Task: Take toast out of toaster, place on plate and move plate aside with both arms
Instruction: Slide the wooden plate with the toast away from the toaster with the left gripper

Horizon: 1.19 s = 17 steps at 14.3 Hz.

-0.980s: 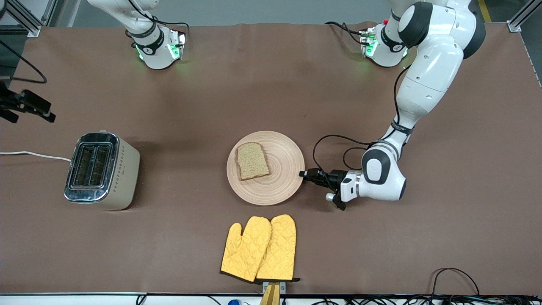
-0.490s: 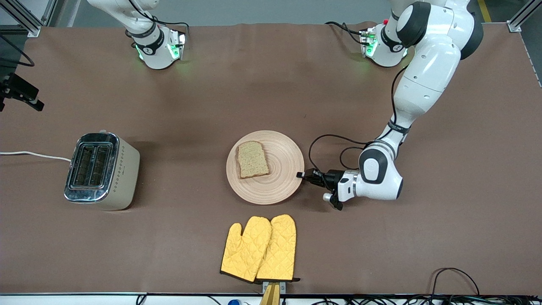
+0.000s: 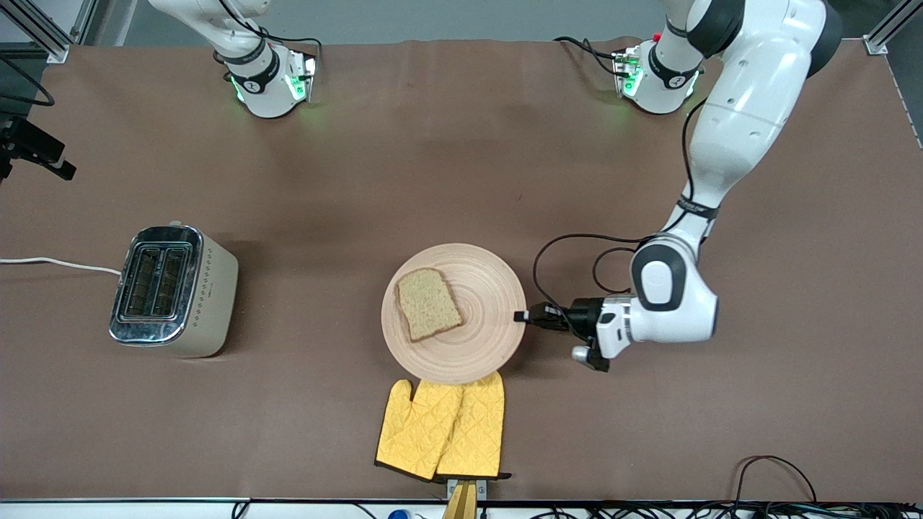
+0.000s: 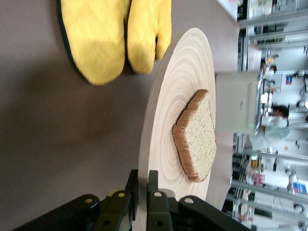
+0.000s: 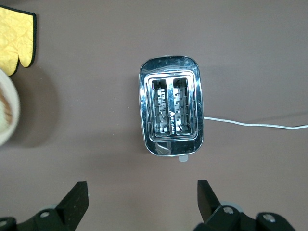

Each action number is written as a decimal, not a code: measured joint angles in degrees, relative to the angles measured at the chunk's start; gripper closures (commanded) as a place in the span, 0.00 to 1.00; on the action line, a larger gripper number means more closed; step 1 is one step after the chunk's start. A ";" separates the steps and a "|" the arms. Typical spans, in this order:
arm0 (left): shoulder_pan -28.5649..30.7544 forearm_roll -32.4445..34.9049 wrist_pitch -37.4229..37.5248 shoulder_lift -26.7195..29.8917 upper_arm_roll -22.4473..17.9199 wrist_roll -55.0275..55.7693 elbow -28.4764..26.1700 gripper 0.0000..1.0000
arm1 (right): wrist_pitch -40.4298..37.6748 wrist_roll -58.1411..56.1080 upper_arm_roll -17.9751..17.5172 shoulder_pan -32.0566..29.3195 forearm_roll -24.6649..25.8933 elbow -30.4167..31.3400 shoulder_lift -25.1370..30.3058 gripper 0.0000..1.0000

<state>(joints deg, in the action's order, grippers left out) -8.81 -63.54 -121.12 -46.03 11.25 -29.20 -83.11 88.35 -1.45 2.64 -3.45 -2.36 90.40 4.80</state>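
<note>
We see the plate [image 3: 496, 339] held by its rim in the left gripper [image 3: 521, 316], whose fingers [image 4: 153, 198] are pinched shut on the edge at the side toward the left arm's end of the surface [image 3: 721, 432]. In the left wrist view the rim [image 4: 144, 144] runs straight into that gripper [image 4: 142, 192], with one finger above the wood and one below. The plate looks lifted off the surface: its edge nearest the front camera covers the fingertips of the yellow oven mitts [image 3: 441, 429], and the left wrist view shows the mitts [image 4: 113, 36] lying lower than the plate's underside.

The toast [image 3: 429, 303] lies flat on the plate, off centre toward the right arm's end, so it sits well apart from the left gripper with bare wood between them. In the left wrist view we see its darker crust [image 4: 185, 144] facing that gripper and its speckled face [image 4: 202, 139] turned up.

The right gripper [image 5: 143, 197] hangs above the toaster [image 3: 173, 290], its fingers [image 5: 74, 199] spread wide and holding nothing; in the front view only a dark part of it shows at the edge [image 3: 32, 151]. The right wrist view looks down into the toaster's two slots [image 5: 171, 108], with a sliver of the plate [image 5: 10, 115] at its border. The toaster stands on the surface well apart from the plate, toward the right arm's end.
</note>
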 measured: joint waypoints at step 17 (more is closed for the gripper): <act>29.01 4.48 1.46 2.58 -0.88 -5.59 -3.63 0.99 | -0.21 -1.51 0.08 -0.01 0.00 0.06 -0.10 0.00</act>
<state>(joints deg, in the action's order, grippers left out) 20.19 -59.06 -119.66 -43.45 10.37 -34.79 -86.74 88.15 -2.96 2.72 -3.46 -2.36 90.46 4.70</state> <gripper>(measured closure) 0.903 0.000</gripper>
